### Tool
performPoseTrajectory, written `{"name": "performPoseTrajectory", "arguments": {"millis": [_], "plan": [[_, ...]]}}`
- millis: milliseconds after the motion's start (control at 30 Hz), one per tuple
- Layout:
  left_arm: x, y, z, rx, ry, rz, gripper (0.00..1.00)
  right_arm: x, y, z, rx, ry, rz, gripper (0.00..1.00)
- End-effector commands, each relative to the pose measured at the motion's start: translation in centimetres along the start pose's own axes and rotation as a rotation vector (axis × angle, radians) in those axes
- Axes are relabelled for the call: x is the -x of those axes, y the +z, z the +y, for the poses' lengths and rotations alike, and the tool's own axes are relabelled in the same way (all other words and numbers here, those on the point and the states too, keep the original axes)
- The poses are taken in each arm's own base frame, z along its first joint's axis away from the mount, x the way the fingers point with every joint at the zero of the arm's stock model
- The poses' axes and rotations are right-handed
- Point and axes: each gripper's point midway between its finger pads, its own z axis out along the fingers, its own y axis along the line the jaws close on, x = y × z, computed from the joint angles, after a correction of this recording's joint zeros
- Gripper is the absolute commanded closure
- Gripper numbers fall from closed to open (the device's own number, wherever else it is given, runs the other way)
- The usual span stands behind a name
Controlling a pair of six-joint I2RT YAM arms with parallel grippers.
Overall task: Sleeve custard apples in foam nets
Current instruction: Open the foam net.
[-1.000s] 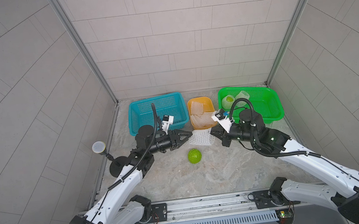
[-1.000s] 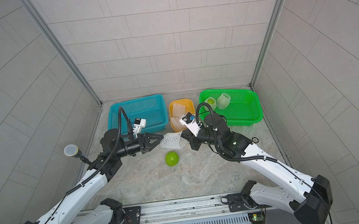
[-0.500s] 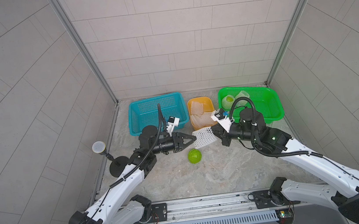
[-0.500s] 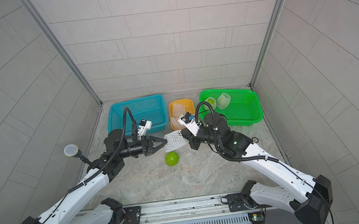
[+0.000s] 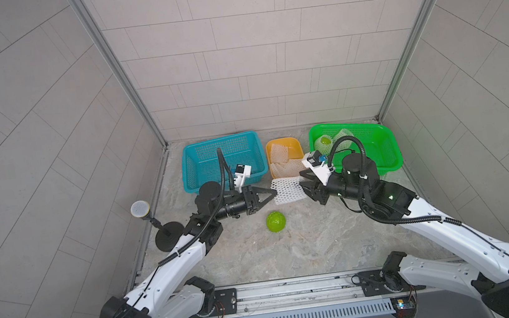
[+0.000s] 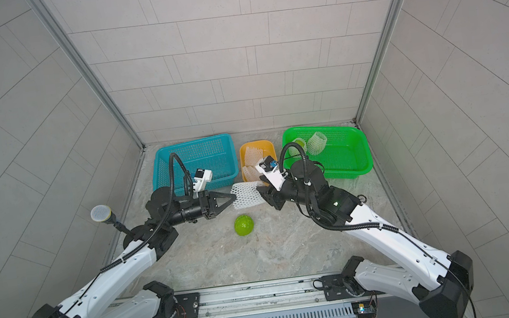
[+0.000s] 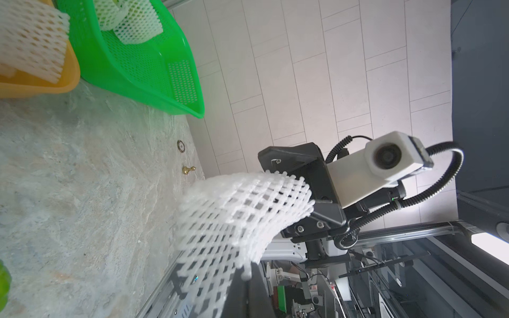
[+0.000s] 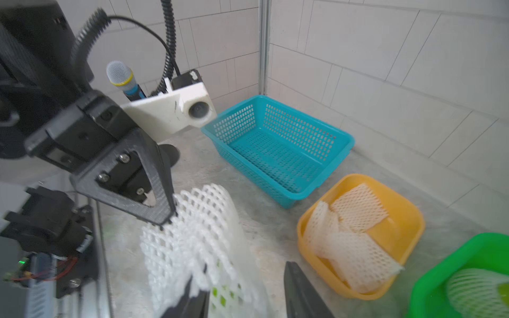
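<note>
White foam mesh net (image 5: 286, 190) is strung sideways between my two arms, in front of the yellow plastic tub (image 5: 293, 143). My left pincer (image 5: 274, 193) is pressed together on the net's near edge, tips pinching the mesh; the right wrist view shows that black triangular finger (image 8: 154, 190) biting right into the weave. My right pincer (image 5: 305, 182) sits at the net's other end with its jaws spread. From the left wrist view the mesh (image 7: 242, 214) runs in between those two open fingers, touching them, not clamped.

The loose bright green bumpy custard apple (image 5: 276, 222) lies on the grey marbled counter (image 5: 290, 253), just in front of the net and between the arms, touched by nothing.

Back right, the green perforated basket (image 5: 383, 155) holds a second custard apple in its sleeve (image 5: 325, 141), with another white sleeve (image 5: 343, 136) beside it. Whether that one has fruit inside, I cannot tell. The yellow tub carries a few spare flat nets (image 5: 281, 163). The blue perforated basket (image 5: 210, 158) stands back left, and a microphone on a black stand (image 5: 140, 208) is at the counter's left edge.
</note>
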Motion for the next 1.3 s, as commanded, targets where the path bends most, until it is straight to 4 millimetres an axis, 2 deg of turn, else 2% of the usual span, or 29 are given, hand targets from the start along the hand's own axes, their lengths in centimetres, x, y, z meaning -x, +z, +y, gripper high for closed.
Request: {"name": "performPoseTrajectory", "arguments": {"millis": [0,200,300,367,500,600,767,867,1000,1133,1267], "plan": [[1.5,-0.3,-1.3,-0.056,0.050,-0.071,1.00,-0.1,-1.4,-2.9,-0.146,0.071,-0.025,0.39],[3.0,-1.0,-2.9,-0.141,0.066,-0.137,1.00,-1.5,-3.1,-7.2,-0.237,0.326,-0.117,0.31],[3.6,-1.1,-3.9,-0.180,0.077,-0.162,1.00,-2.3,-3.1,-8.3,-0.237,0.426,-0.153,0.31],[3.9,-1.2,-4.7,-0.212,0.086,-0.166,1.00,-2.9,-2.5,-8.3,-0.209,0.484,-0.164,0.31],[4.3,-1.2,-6.0,-0.269,0.106,-0.176,1.00,-2.8,0.1,-6.7,-0.021,0.630,-0.234,0.31],[4.6,-1.2,-6.6,-0.296,0.112,-0.182,1.00,-2.3,1.5,-5.6,0.057,0.669,-0.259,0.33],[4.9,-1.1,-7.6,-0.352,0.139,-0.195,1.00,-0.1,3.2,-2.4,0.214,0.696,-0.293,0.33],[4.8,-0.5,-7.6,-0.355,0.149,-0.175,1.00,1.7,3.4,-1.2,0.304,0.727,-0.347,0.34],[4.5,-0.3,-7.1,-0.369,0.144,-0.159,1.00,4.1,2.8,-0.3,0.406,0.758,-0.408,0.35],[4.0,-0.3,-6.2,-0.359,0.133,-0.150,1.00,6.4,1.9,1.5,0.534,0.746,-0.437,0.34],[3.8,-0.2,-5.6,-0.351,0.132,-0.150,1.00,7.5,1.8,3.4,0.646,0.742,-0.429,0.32]]}}
